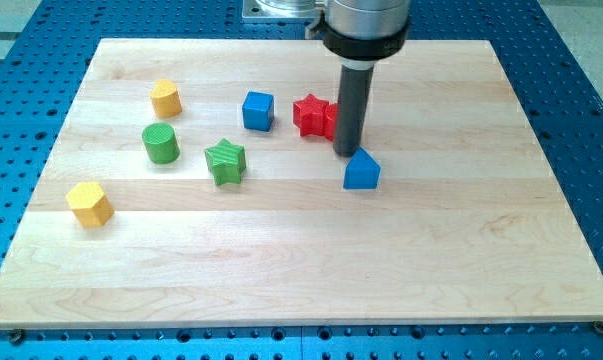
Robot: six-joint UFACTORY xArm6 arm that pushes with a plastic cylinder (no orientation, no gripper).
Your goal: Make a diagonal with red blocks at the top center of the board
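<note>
A pale wooden board [281,260] lies on a blue perforated metal table [581,120]; no writing or labels can be read. My tip [348,153], a bare rod with no pincer to spread or press, stands just right of the red blocks [314,116], near upper centre, probably touching them. A blue block [361,170] sits just below it.

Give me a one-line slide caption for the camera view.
Rod with my tip beside the red blocks at the board's top centre, just above a blue block.
</note>
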